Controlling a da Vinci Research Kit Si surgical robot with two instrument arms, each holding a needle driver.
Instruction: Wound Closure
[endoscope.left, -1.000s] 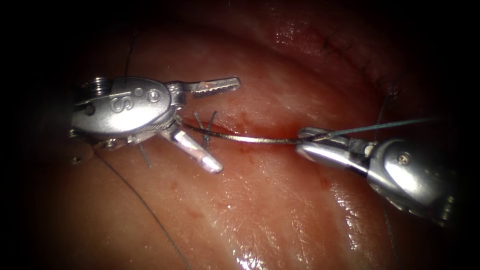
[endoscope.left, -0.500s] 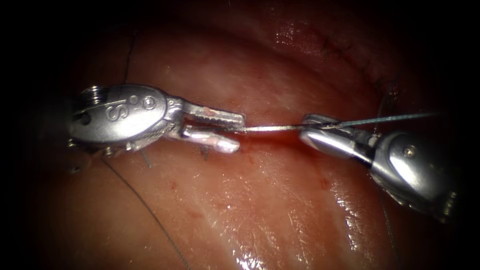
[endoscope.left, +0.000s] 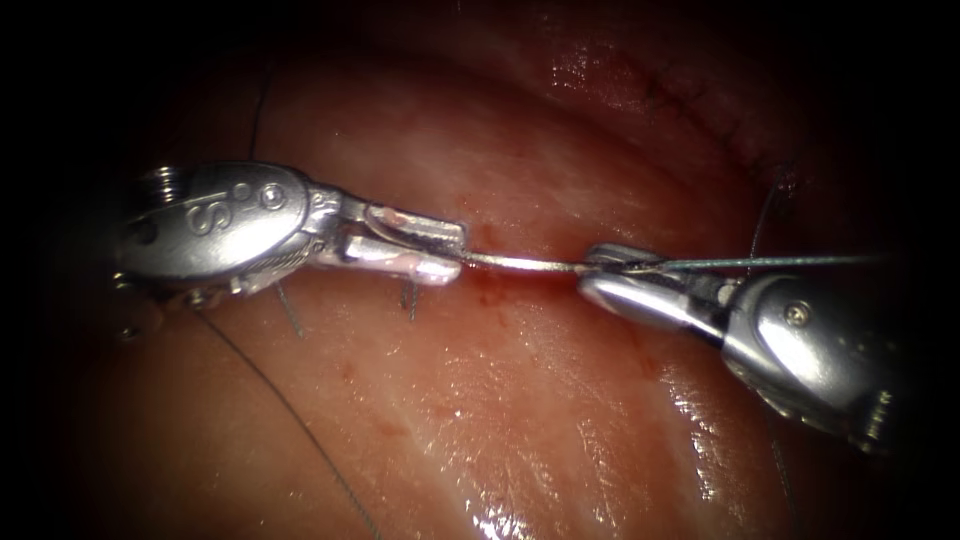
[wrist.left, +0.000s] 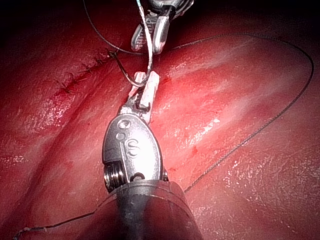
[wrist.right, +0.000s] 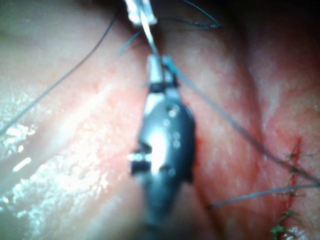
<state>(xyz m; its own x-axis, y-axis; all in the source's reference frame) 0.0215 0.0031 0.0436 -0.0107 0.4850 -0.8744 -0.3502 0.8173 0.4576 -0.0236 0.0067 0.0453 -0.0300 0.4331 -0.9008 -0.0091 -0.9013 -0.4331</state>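
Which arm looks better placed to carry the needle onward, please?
Left, probably: the left pincer is shut on the needle around its middle, clear of the tissue. The right pincer holds the tail end, where the thread joins.

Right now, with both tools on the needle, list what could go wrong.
1. Both the left gripper and the right gripper are shut on the needle, which spans the cut clear of the tissue; pulling apart could bend it or make it slip.
2. The thread runs taut from the right gripper; it may snag the cut ends of thread.
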